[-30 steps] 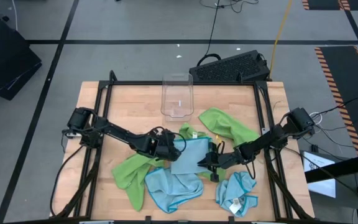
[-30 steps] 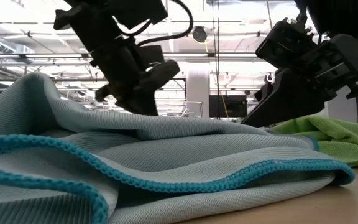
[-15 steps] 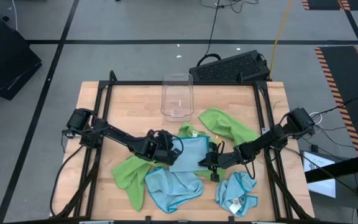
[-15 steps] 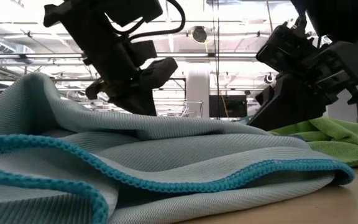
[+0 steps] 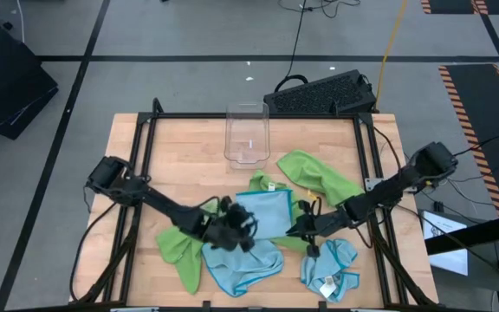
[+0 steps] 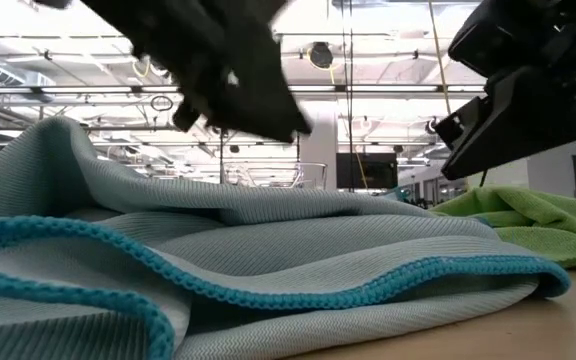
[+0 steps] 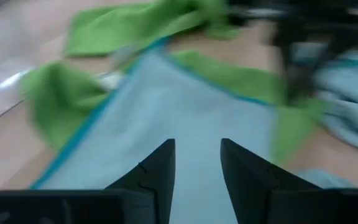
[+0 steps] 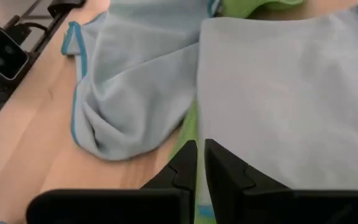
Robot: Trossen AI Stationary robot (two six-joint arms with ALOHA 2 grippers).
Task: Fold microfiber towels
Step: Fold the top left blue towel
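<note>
A light blue towel (image 5: pixel 265 213) lies spread nearly flat at the middle of the table (image 5: pixel 189 152), its darker blue hem running around it, and both claws sit at its edges. The left gripper (image 5: pixel 230 232) is at the towel's near-left corner; in the left wrist view its fingers (image 7: pixel 157 168) stand apart with the blue cloth showing in the gap between them, and nothing is pinched there — the towel lies loose just ahead of the tips. The right gripper (image 5: pixel 306 227) is at the towel's opposite edge, its fingers (image 8: pixel 185 165) drawn almost together with only a thin slit between them; in the right wrist view the blue sheet lies just ahead of them and a sliver of green shows below, but I cannot tell whether any cloth is caught. Just to the left of the left gripper a lime green towel (image 5: pixel 178 245) lies crumpled, and beside it, nearer the table's front edge, a second blue towel (image 5: pixel 243 262) is bunched. Close by the right gripper, toward the front, a third blue towel (image 5: pixel 329 269) lies rumpled with a white tag. Beyond the flat towel, another green towel (image 5: pixel 317 176) is heaped. Farther back stands a clear plastic bin (image 5: pixel 247 134) — well apart from both claws.
</note>
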